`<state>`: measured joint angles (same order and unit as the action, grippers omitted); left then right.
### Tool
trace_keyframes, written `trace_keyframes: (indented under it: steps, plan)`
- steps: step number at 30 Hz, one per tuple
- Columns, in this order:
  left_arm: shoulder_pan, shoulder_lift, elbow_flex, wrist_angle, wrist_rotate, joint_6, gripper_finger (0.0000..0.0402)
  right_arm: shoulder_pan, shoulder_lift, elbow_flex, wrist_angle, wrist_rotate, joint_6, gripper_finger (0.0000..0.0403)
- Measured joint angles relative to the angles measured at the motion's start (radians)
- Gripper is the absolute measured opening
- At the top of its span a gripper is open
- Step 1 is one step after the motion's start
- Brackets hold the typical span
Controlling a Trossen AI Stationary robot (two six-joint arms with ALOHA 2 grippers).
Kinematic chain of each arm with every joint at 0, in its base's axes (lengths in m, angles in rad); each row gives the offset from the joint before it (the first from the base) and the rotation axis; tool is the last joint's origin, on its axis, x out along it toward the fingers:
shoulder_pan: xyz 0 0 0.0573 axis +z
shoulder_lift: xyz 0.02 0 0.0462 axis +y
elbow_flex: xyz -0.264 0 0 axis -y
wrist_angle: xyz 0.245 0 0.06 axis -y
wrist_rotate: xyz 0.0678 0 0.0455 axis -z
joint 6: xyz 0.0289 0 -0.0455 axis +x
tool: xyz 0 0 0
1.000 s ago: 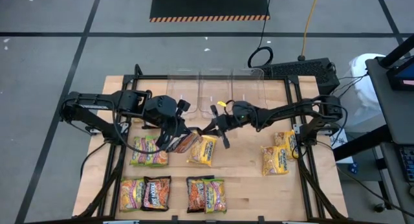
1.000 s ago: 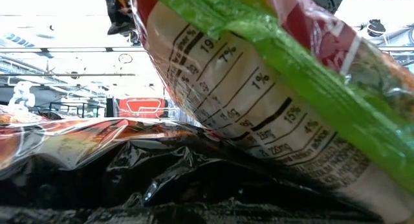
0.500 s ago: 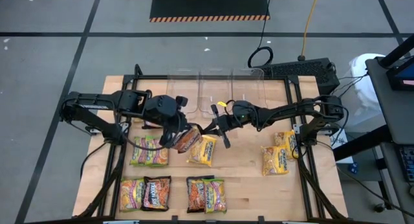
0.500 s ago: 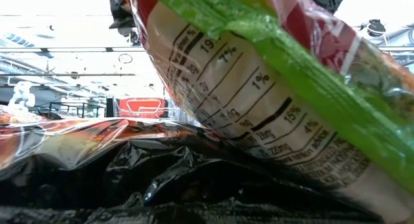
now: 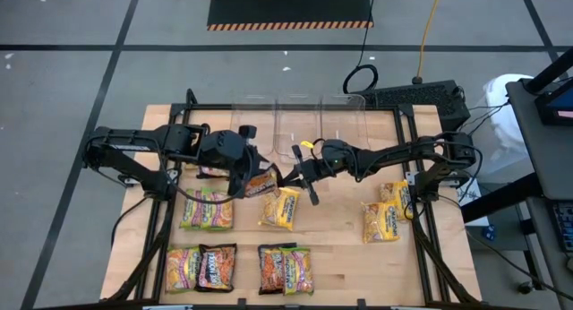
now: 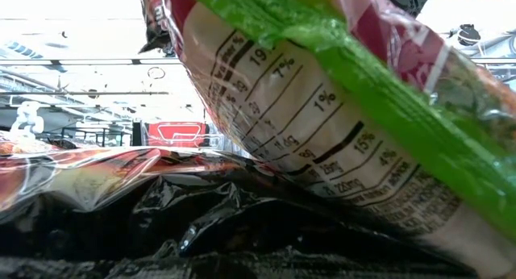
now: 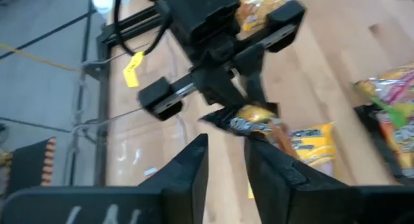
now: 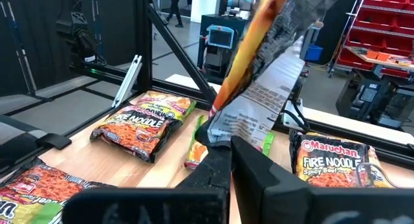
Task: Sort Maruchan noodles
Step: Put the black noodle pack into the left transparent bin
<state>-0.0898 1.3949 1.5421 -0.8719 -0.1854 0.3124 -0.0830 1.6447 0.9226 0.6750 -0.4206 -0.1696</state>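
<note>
A black and orange noodle packet (image 5: 261,182) hangs in the air over the table's middle, between my two grippers. My right gripper (image 5: 285,178) comes level from the right and is shut on it. My left gripper (image 7: 226,149) stands open just left of the packet (image 7: 259,120), its fingertips close to the packet's far end. More Maruchan packets lie flat on the table: a lime-green pair (image 5: 206,209), a yellow one (image 5: 282,208), yellow ones at the right (image 5: 385,219) and a row along the near edge (image 5: 242,268). My right gripper pinches the packet's lower end (image 8: 223,134) between its two fingers, coming level from the table's right. The packet (image 8: 265,62) stands up and away from the fingers, tilted, its printed back toward this wrist, lifted clear of the table. Whether my left gripper touches the packet I cannot tell.
Clear plastic bins (image 5: 295,126) stand side by side at the table's far edge. A black frame (image 5: 421,220) runs along the left and right sides. A green packet (image 6: 363,110) and a black one (image 6: 201,222) fill the low view. Bare wood (image 5: 336,247) lies right of centre.
My left gripper has rolled its wrist and opened, letting go of the black packet. The packet stays in my right gripper's hold, and its free end has swung a little toward the far edge.
</note>
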Motion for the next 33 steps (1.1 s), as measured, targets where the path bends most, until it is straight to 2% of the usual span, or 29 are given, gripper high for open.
trace_keyframes:
  steps: [4,16,21,33]
  plan:
    - [0.0,0.0,0.0,-0.007,-0.033,0.03,0.0121,0.0,0.0,0.0,0.0,0.004,-0.008,0.0]
    - [0.0,0.0,0.0,-0.101,-0.035,0.067,0.0122,0.0,0.0,0.0,0.001,0.006,-0.041,0.0]
    - [0.0,0.0,0.0,-0.221,-0.034,-0.013,0.0122,0.0,-0.006,0.0,0.002,0.031,-0.043,0.0]
    - [-0.028,-0.004,0.0,-0.48,-0.024,-0.328,0.0122,-0.028,-0.102,0.0,-0.067,0.033,-0.052,0.0]
